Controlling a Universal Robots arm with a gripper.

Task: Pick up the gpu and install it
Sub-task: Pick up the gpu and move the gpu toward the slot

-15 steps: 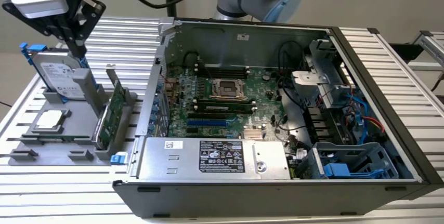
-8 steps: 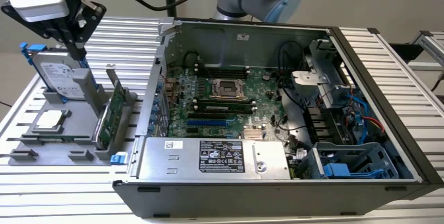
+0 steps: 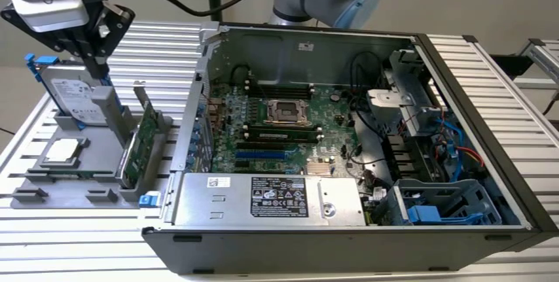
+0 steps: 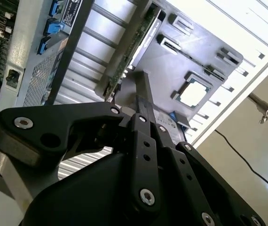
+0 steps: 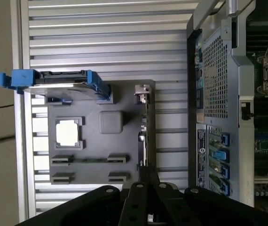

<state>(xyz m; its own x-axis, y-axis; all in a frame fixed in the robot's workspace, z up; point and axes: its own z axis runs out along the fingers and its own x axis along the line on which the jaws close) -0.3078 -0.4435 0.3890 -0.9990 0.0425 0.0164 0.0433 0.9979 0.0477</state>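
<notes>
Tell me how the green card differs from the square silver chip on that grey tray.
The gpu stands on edge in its slot; the chip lies flat. The gpu is long and green-faced; the chip is small, square, silver. Both sit in the grey tray.

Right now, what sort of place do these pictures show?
Likely a robot test bench for computer assembly: an open computer case, a grey tray holding the gpu and a hard drive, and the gripper above the tray.
</notes>
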